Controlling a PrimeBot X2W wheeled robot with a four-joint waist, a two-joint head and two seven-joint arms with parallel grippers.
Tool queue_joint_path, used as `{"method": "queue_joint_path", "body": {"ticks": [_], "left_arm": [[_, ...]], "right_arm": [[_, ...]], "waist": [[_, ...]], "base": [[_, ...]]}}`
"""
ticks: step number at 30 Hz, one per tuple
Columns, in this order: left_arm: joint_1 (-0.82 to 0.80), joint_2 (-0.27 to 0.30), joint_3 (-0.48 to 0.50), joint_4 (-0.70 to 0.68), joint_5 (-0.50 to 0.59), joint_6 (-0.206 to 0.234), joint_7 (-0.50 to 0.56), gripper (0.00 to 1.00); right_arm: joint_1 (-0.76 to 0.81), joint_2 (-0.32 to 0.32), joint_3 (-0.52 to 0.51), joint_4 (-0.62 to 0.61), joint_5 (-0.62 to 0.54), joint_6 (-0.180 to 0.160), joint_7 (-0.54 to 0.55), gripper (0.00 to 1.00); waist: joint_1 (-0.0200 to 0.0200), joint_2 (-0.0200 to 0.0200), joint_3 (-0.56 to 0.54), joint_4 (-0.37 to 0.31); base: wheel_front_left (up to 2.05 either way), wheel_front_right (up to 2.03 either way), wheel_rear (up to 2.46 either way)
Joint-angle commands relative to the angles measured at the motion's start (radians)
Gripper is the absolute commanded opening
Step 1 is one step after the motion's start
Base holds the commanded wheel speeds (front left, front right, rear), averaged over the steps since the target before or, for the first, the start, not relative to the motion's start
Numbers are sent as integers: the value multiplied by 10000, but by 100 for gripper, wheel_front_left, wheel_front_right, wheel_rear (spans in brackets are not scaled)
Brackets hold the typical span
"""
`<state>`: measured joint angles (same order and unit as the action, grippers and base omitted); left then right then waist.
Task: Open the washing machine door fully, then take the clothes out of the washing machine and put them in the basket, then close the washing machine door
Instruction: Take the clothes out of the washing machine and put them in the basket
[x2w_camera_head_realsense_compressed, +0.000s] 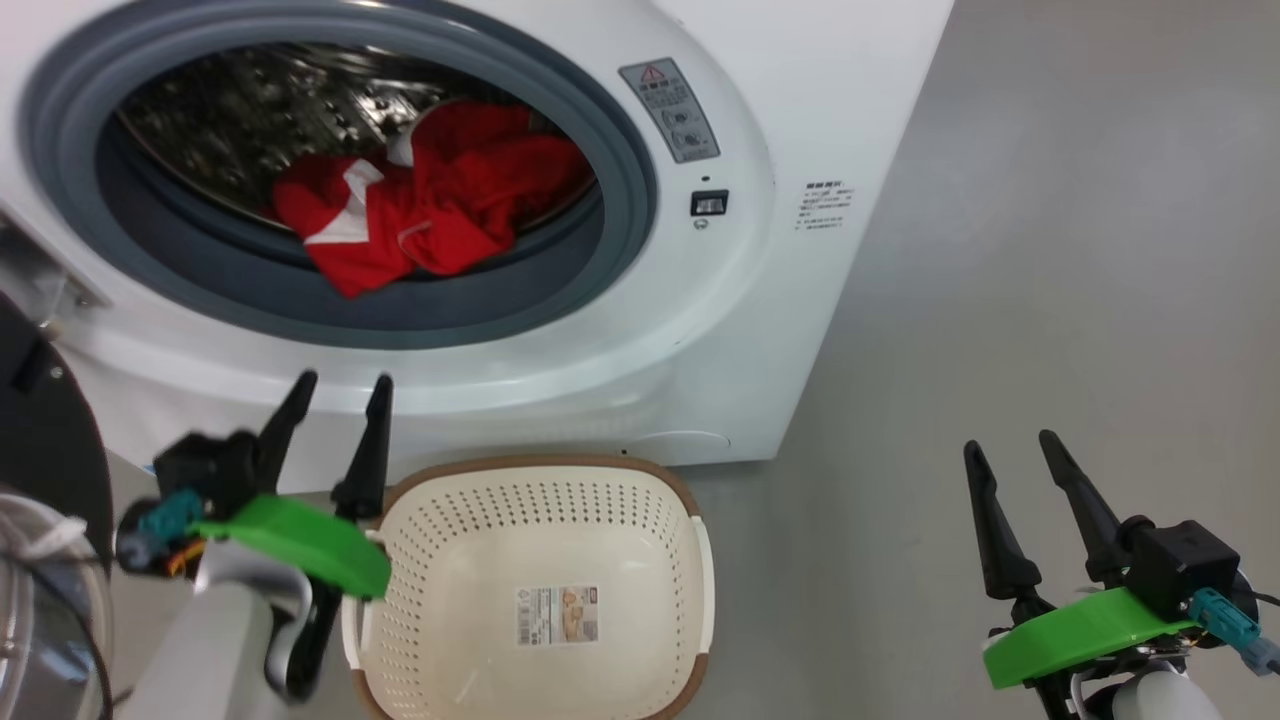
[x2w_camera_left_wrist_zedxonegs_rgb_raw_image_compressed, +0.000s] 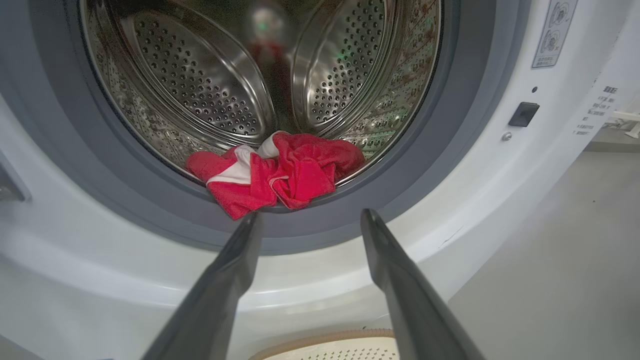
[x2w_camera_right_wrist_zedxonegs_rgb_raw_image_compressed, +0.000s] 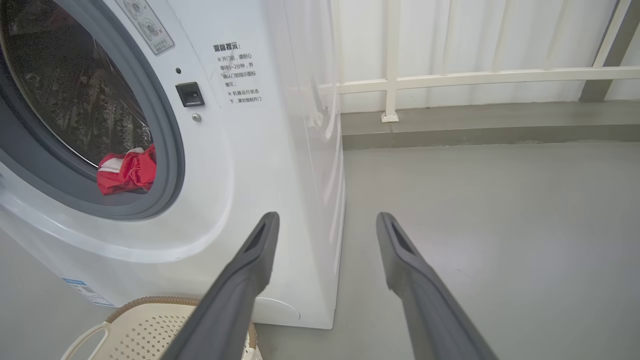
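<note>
1. Step in hand: the washing machine door (x2w_camera_head_realsense_compressed: 45, 440) stands swung out at the near left, so the opening step appears complete. Removal of the clothes (x2w_camera_head_realsense_compressed: 430, 195) is the current step.
2. Load position: the clothes lie bunched at the near lip of the drum (x2w_camera_head_realsense_compressed: 250, 110) of the washing machine (x2w_camera_head_realsense_compressed: 700, 330). One red fold hangs over the grey gasket (x2w_camera_head_realsense_compressed: 420, 315). The basket (x2w_camera_head_realsense_compressed: 470, 560) sits on the floor (x2w_camera_head_realsense_compressed: 1050, 250) just in front of the machine, with no garment in it.
3. Left tool (x2w_camera_head_realsense_compressed: 343, 385): jaws spread wide, gripping nothing, touching nothing. It hangs below the opening, just left of the basket, aimed at the clothes.
4. Right tool (x2w_camera_head_realsense_compressed: 1008, 445): jaws spread wide, empty, well apart to the right over bare floor.
5. Next move, as judged: advance the left tool up and into the opening, straddle the hanging fold, then clamp deep, since loose fabric can slip.
</note>
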<state>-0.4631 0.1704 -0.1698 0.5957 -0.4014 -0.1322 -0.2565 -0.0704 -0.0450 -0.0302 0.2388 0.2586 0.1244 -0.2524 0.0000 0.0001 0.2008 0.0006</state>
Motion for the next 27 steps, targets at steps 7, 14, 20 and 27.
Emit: {"method": "queue_joint_path", "body": {"ticks": [7, 14, 20, 27], "left_arm": [[-2599, 127, -206, 1674, 281, 20, 157, 100], [-4329, 187, -400, 3233, 281, 18, 368, 100], [-5265, 279, -504, 4291, 309, 18, 486, 100], [-6365, 386, -662, 5528, 306, 17, 627, 100]], "right_arm": [[-760, -54, 516, -337, 328, 63, -94, 100], [-1191, -53, 696, -396, 501, 63, -94, 100], [-1408, -53, 769, -452, 625, 63, -94, 100], [-1735, -53, 950, -502, 768, 63, -94, 100]], "waist": [[0, -1, 952, -520], [0, -1, 1617, -874], [0, -1, 2011, -1053], [0, -1, 2479, -1305]], "base": [[0, 0, 0], [0, 0, 0], [0, 0, 0], [0, 0, 0]]}}
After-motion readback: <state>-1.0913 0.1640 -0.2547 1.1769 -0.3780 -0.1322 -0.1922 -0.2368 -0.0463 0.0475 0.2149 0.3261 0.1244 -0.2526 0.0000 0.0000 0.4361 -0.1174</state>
